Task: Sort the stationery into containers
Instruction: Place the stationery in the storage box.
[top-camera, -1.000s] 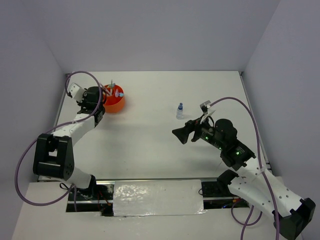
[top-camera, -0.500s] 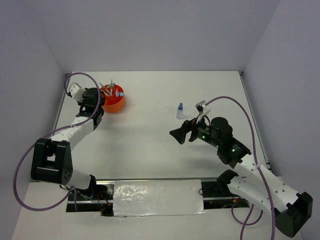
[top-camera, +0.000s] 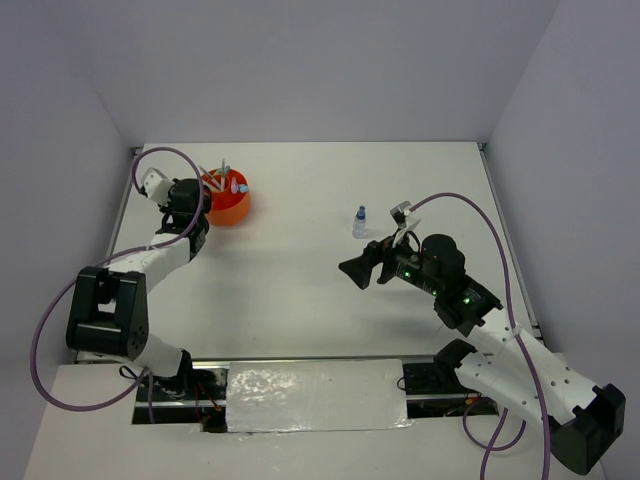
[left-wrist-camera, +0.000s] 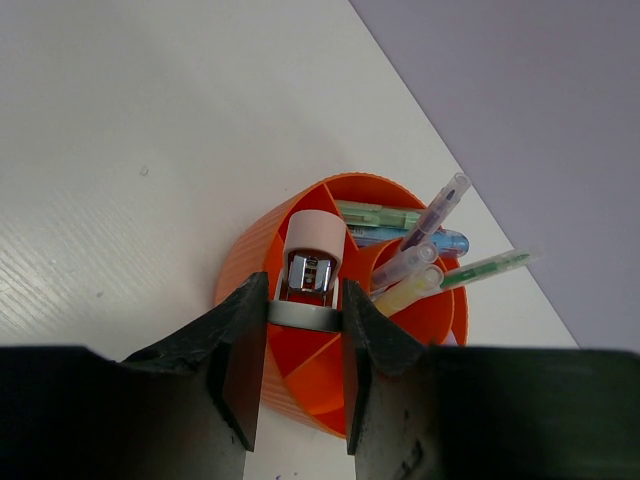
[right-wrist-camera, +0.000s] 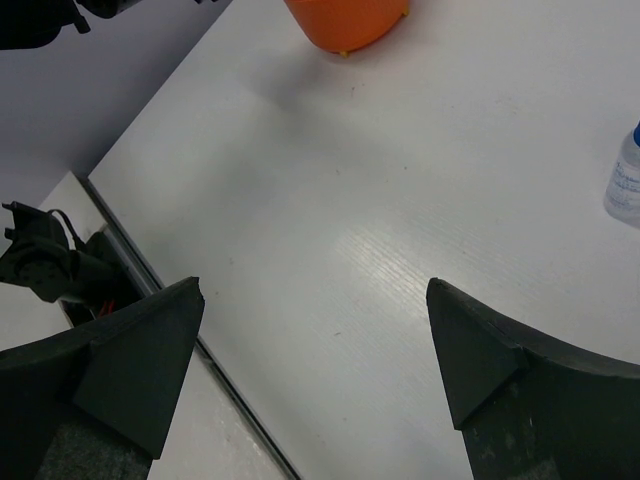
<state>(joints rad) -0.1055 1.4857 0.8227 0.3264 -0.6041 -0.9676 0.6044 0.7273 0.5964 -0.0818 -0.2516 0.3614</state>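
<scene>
The round orange organizer (left-wrist-camera: 240, 275) stands at the table's far left (top-camera: 232, 208), with several pastel markers and pens (left-wrist-camera: 420, 255) leaning in its far compartments. My left gripper (left-wrist-camera: 303, 300) hangs just above its near side, shut on a small pale pink block with a metal face (left-wrist-camera: 314, 250), which pokes out over a near compartment. A tiny clear bottle with a blue cap (top-camera: 359, 221) stands upright mid-table. My right gripper (top-camera: 355, 270) hovers just near and left of the bottle, wide open and empty (right-wrist-camera: 315, 340). The bottle (right-wrist-camera: 625, 180) shows at the right edge of the right wrist view.
White walls close in the table on three sides. The organizer sits close to the left wall and back corner. The table's front edge (right-wrist-camera: 150, 270) runs under the right gripper's left finger, with cables and the left arm's base (right-wrist-camera: 40, 260) beyond it.
The right gripper has barely moved and now holds still. The left gripper keeps its hold over the organizer, barely shifting.
</scene>
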